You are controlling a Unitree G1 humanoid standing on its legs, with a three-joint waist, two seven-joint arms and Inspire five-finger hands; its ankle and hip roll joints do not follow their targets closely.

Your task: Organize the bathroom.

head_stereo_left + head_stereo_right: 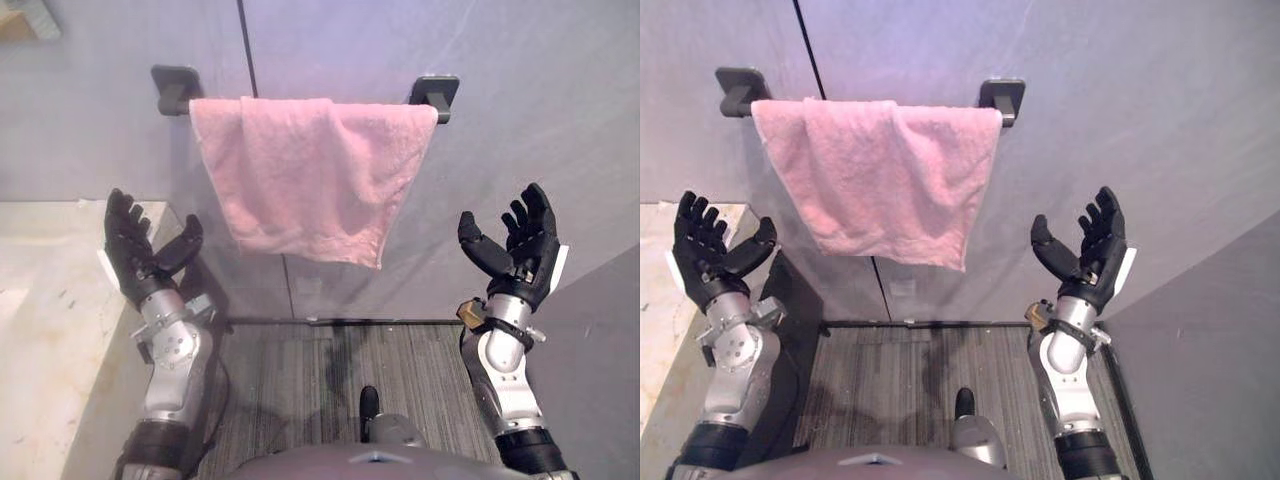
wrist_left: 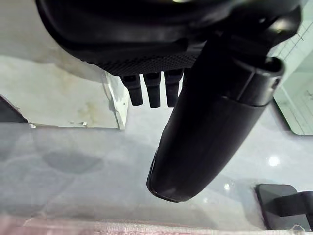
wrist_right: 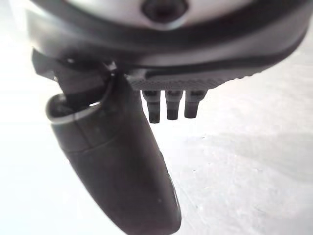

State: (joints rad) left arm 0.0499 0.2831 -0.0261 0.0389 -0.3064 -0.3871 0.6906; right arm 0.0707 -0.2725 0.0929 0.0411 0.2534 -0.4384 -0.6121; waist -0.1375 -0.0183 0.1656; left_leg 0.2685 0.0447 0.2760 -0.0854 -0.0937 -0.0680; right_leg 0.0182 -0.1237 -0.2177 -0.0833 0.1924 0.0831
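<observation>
Towel (image 1: 305,180) hangs over the wall bar (image 1: 436,95), draped unevenly: the cloth spans nearly the whole bar, but the lower hem slants, with the right corner lowest. Nothing touches it. Counter (image 1: 50,330) sits at the robot's left, below and beside the left arm.

Risks, judged from this pose:
- The towel lies loose over the bar with no clamp. A one-sided pull on the low corner would likely slide the whole cloth off the bar and onto the floor (image 1: 330,370).
- Both hands are spaced wider than the towel. Closing in unequally could drag the cloth sideways and bunch it instead of squaring it.
- The left arm is close to the counter edge; a downward or inward swing could knock against it.
- Reaching forward toward the wall, fingertips could hit the wall or a bar bracket before reaching the cloth.

Left robot hand (image 1: 140,250): raised, palm inward, fingers straight and spread, thumb apart from them. Holds nothing, touches nothing; it stands beside the towel's left edge, clear of it. Its wrist view confirms straight fingers with the wall beyond.

Right robot hand (image 1: 520,250): raised likewise, fingers extended, thumb splayed, empty. Well apart from the towel's right edge.
</observation>
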